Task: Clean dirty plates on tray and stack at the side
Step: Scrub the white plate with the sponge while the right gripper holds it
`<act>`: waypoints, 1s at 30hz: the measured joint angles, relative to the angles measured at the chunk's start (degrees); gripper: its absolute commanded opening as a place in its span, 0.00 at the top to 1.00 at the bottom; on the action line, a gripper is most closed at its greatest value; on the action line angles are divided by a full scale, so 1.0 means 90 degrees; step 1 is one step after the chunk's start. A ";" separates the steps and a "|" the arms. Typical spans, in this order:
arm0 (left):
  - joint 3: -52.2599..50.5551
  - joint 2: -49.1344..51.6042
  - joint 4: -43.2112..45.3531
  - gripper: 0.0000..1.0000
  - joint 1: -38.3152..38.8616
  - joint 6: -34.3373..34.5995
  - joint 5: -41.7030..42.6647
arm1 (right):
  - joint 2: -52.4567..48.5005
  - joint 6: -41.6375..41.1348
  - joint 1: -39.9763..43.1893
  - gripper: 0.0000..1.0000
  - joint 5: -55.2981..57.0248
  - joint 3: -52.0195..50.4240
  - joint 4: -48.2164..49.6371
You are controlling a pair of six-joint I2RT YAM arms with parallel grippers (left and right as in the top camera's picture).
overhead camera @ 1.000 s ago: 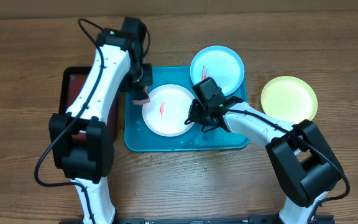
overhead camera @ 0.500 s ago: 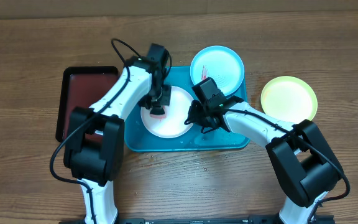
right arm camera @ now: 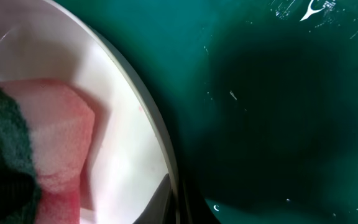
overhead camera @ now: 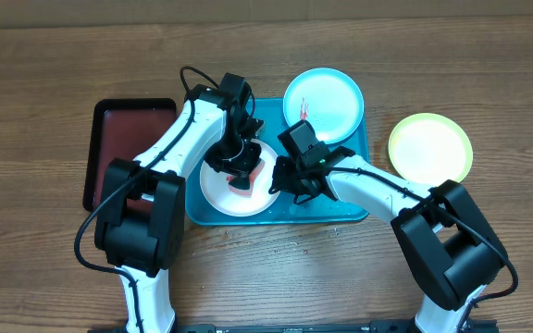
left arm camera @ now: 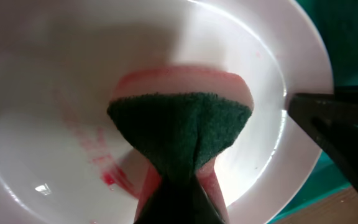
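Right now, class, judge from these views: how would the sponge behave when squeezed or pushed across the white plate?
The sponge looks soft: it pinches narrow where the left gripper holds it and flares out beyond. Its pink foam body suggests it is light for its size. Pushed across the glossy white plate, it would probably buckle rather than stay stiff.

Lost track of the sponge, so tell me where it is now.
Overhead, the sponge is pinched in the left gripper, pressed on the white plate in the blue tray's left half; the right gripper holds that plate's right edge.
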State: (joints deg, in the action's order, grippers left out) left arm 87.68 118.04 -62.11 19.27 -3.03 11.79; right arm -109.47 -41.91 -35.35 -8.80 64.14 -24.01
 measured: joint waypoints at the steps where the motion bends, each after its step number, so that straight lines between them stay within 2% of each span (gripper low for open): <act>1: 0.0000 0.0000 0.0012 0.96 0.0000 0.0005 -0.0078 | 0.0000 -0.0002 0.0000 0.96 0.0000 0.0000 -0.0002; 4: 0.0000 0.0000 0.0107 0.96 -0.0002 0.0510 -0.0770 | -0.0002 0.0000 0.0000 0.96 -0.0002 0.0000 0.0000; 9: 0.0000 0.0000 0.0046 0.96 -0.0032 0.2074 -0.2390 | -0.0005 -0.0002 0.0000 0.96 -0.0017 0.0000 0.0005; 12: 0.0000 0.0000 0.0070 0.96 -0.0029 0.2671 -0.2827 | -0.0005 -0.0007 0.0000 0.96 -0.0032 0.0000 0.0017; 15: 0.0000 0.0000 0.0068 0.96 -0.0017 0.2737 -0.2788 | -0.0012 -0.0005 0.0000 0.96 -0.0039 -0.0002 0.0019; 17: 0.0000 0.0000 0.0068 0.96 -0.0005 0.2521 -0.2516 | -0.0012 -0.0005 0.0000 0.96 -0.0039 -0.0002 0.0019; 23: 0.0000 0.0000 0.0056 0.96 0.0221 0.0857 -0.0685 | -0.0012 -0.0002 0.0002 0.96 -0.0036 0.0000 0.0022; 25: 0.0000 0.0000 0.0085 0.96 0.0316 0.0488 -0.0362 | -0.0012 0.0000 0.0000 0.96 -0.0036 -0.0002 0.0024; 28: -0.0002 0.0000 0.0214 0.96 0.0374 0.0687 -0.0617 | -0.0012 -0.0002 0.0000 0.96 -0.0039 0.0000 0.0024; 30: 0.0000 0.0000 0.0112 0.96 0.0357 0.1695 -0.1642 | -0.0012 0.0000 0.0000 0.96 -0.0036 0.0000 0.0024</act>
State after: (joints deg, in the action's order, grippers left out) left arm 87.68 118.04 -61.10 22.48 12.23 -2.98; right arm -109.58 -41.91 -35.35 -9.13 64.14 -23.79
